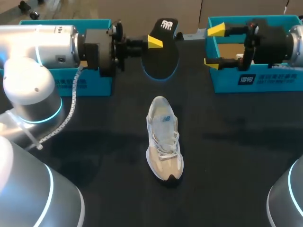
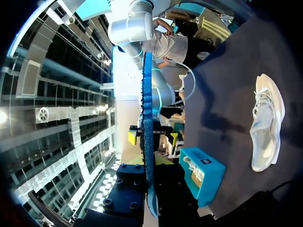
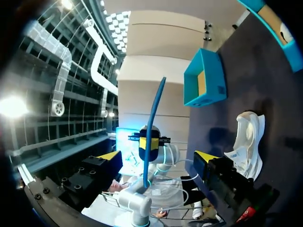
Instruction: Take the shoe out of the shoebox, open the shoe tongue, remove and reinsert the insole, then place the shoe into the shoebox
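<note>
Pale shoe [image 1: 164, 139] upright mid-table; black blue-edged insole [image 1: 162, 52] aloft beyond it; teal shoebox [image 1: 93, 83] far-left, second shoebox [image 1: 270, 79] far-right.

Even light from overhead falls on the dark table [image 1: 236, 142], which swallows most of it and shows only faint, soft-edged shadows. The pale shoe [image 1: 164, 137] stands out brightly. The left arm [image 1: 33, 47] carries a white sheen on its shell, with a cyan glow at its joint. In both wrist views, straight lines bow toward the edges.
</note>
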`<state>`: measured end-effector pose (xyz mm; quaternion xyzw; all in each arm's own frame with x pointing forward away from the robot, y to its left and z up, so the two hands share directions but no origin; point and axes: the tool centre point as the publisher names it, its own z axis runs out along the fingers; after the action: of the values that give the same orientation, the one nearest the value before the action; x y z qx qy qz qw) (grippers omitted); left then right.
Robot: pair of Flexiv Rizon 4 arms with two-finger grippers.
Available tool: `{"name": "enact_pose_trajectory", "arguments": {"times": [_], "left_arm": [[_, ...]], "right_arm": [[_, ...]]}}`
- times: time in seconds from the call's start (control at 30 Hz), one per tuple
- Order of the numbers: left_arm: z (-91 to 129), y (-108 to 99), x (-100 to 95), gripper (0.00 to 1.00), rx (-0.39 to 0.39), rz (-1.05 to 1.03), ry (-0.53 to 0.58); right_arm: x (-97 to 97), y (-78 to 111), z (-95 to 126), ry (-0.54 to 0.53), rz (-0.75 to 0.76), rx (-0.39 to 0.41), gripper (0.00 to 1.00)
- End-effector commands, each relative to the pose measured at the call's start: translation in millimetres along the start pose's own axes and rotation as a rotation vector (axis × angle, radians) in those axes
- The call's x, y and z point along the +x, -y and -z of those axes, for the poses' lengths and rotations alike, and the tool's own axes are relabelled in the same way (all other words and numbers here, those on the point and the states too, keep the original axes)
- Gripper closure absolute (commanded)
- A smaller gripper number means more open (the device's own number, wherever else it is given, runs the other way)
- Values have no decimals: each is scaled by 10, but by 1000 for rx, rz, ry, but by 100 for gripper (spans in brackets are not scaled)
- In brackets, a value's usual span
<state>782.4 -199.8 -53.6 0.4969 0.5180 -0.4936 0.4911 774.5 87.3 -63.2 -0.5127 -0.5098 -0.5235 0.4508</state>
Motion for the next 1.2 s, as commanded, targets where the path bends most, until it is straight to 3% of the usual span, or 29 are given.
{"name": "enact_pose_trajectory", "arguments": {"times": [0.03,0.53,0.7,1.2], "left_arm": [[7,27,8,100,2,-3,-23],[7,31,8,100,-8,-8,-26],[2,138,45,100,69,252,-161],[5,165,-59,100,7,968,-189]], "right_arm": [[-28,-82,49,14,-21,23,0],[-28,-82,49,14,-21,23,0],[-28,-82,49,14,-21,23,0],[-28,-82,49,14,-21,23,0]]}}
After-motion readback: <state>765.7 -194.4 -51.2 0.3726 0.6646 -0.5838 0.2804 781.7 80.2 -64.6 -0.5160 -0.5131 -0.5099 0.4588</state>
